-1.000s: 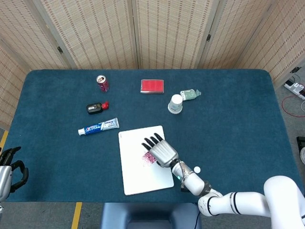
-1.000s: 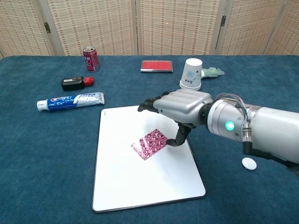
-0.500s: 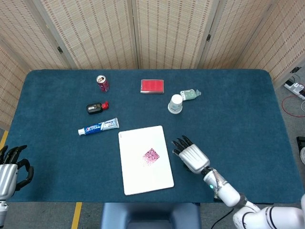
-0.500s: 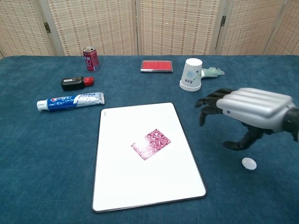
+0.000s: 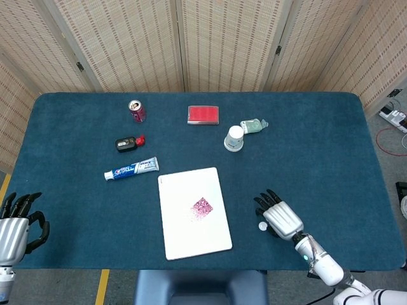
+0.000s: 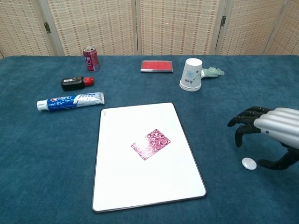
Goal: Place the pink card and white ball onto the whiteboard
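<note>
The pink patterned card [image 5: 201, 207] [image 6: 151, 144] lies flat near the middle of the whiteboard [image 5: 181, 238] [image 6: 126, 191]. The small white ball [image 5: 262, 225] [image 6: 249, 163] rests on the blue cloth to the right of the board. My right hand [image 5: 280, 216] [image 6: 271, 129] hovers just right of and above the ball, fingers spread and curved, holding nothing. My left hand [image 5: 18, 224] sits at the table's near left edge, fingers apart and empty; it appears only in the head view.
A toothpaste tube [image 5: 131, 169], a black and red object [image 5: 128, 143] and a red can [image 5: 137, 110] lie left of the board. A red case [image 5: 203, 114], a paper cup [image 5: 234, 138] and a small greenish item [image 5: 253, 125] sit behind it.
My right hand moved from over the whiteboard to the right and toward the near edge, ending beside the white ball. The left hand shifted slightly.
</note>
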Tool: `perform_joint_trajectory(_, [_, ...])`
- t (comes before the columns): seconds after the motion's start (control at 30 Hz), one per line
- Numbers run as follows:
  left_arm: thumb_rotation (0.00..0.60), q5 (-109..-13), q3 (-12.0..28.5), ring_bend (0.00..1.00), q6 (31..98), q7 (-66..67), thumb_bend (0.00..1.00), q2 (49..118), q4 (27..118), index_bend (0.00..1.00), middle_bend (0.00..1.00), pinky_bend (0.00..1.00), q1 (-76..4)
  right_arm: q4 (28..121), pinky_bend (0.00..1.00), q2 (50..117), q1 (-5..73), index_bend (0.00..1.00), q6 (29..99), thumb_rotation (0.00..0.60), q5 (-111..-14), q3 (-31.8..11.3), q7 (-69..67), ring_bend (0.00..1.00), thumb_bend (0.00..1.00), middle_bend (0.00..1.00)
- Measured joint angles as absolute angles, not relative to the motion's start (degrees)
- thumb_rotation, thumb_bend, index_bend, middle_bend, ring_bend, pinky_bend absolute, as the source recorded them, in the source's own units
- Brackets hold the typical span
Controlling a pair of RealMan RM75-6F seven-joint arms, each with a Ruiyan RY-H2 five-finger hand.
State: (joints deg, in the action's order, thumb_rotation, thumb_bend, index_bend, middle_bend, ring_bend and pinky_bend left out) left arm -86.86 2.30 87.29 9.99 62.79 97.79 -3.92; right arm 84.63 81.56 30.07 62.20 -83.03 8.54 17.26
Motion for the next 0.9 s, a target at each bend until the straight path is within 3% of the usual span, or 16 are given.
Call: perform_joint_trajectory(0.9, [0.6, -86.48, 2.11, 0.16, 87.03, 9.49, 0.18, 63.01, 97.15, 0.2, 0.18, 0.0, -3.82, 81.66, 0.0, 83.56, 27.98, 0.43, 58.58, 0.6, -84.35, 6.51, 17.15, 0.08, 0.35, 0.17])
